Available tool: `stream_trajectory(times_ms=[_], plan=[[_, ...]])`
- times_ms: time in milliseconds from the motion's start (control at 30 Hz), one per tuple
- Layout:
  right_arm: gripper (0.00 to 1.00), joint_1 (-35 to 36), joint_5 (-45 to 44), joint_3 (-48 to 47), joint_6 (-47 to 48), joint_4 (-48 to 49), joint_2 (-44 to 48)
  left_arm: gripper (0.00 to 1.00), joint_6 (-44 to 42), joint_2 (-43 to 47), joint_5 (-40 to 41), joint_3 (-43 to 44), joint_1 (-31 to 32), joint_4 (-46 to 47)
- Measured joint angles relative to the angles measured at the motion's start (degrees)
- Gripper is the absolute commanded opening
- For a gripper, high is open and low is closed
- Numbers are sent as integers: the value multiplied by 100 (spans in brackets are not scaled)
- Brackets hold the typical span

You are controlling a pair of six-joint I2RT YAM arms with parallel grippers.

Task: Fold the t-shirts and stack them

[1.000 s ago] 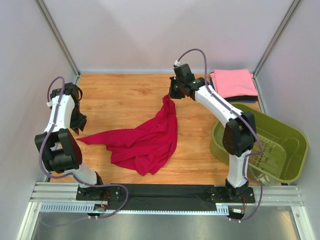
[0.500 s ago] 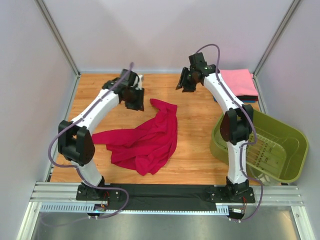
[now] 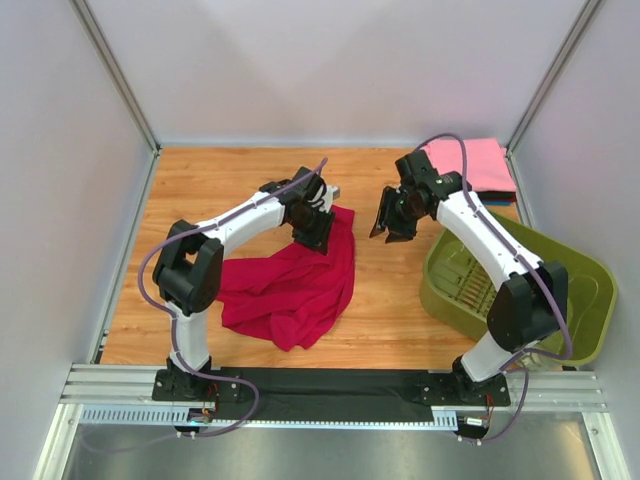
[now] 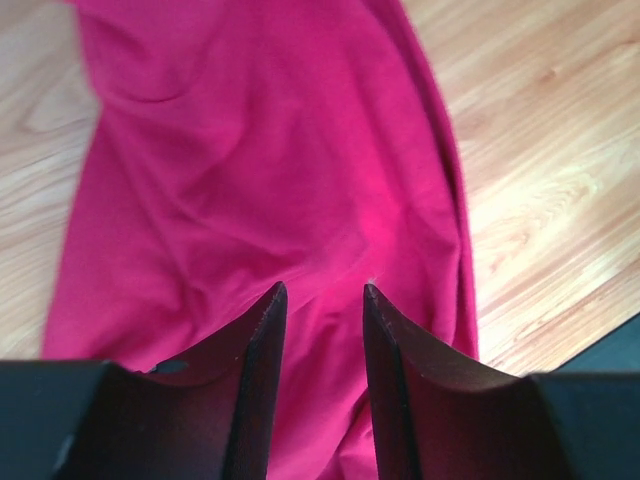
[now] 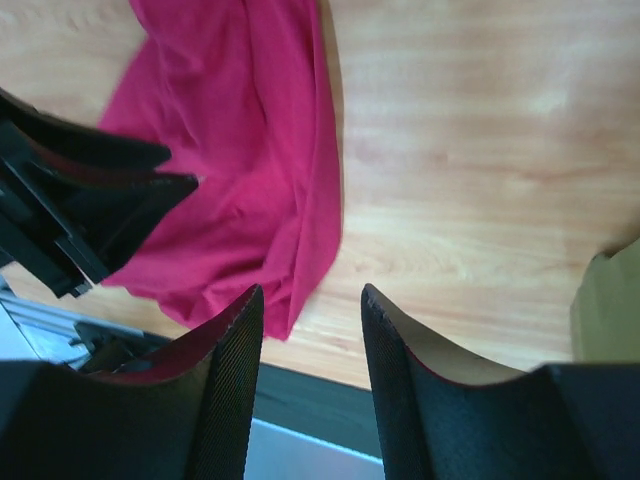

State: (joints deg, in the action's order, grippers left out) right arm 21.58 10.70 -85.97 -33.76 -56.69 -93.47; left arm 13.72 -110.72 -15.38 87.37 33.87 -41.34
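Where the wooden table (image 3: 220, 190) fills the middle of the overhead view, an olive-green basket (image 3: 590, 300) sits at the right edge. A crimson t-shirt (image 3: 290, 290) lies crumpled just left of centre, running from a narrow bunched end at its top to a wider rumpled mass lower in the frame. Smaller, in the upper right corner, rests a folded stack (image 3: 475, 160), pink on top with darker edges showing beneath. The crimson t-shirt looks light, thin and limp; it will likely sag and drag rather than hold any shape. A pinch on a hem or shoulder corner, one for each gripper, seems the best way to spread it flat, rather than a grab at the bunched middle. The left gripper (image 3: 315, 230) hangs over the shirt's upper end. In its wrist view the jaws stand partly parted, with only red cloth below them and nothing pinched between; whether the tips touch the cloth cannot be told. The right gripper (image 3: 392, 228) hovers just right of the shirt, above bare wood and near the basket. Its jaws are also partly parted and hold nothing.
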Motion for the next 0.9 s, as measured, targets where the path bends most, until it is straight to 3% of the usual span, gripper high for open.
stream_trajectory(times_ms=[300, 500, 633, 733, 900], plan=[[46, 850, 26, 1104, -404, 188, 138, 44, -20, -354, 17, -33, 369, 332], [46, 1036, -37, 1508, -592, 450, 321, 40, -15, -479, 315, -243, 433, 389], [50, 1141, -63, 1882, -763, 826, 393, 11, 9, -481, 645, -260, 431, 372], [52, 1316, -76, 2052, -905, 1064, 334, 1, 4, -498, 883, -243, 431, 302], [49, 1751, -166, 2048, -1200, 1469, 15, 0, 31, -511, 1211, -166, 400, 157]])
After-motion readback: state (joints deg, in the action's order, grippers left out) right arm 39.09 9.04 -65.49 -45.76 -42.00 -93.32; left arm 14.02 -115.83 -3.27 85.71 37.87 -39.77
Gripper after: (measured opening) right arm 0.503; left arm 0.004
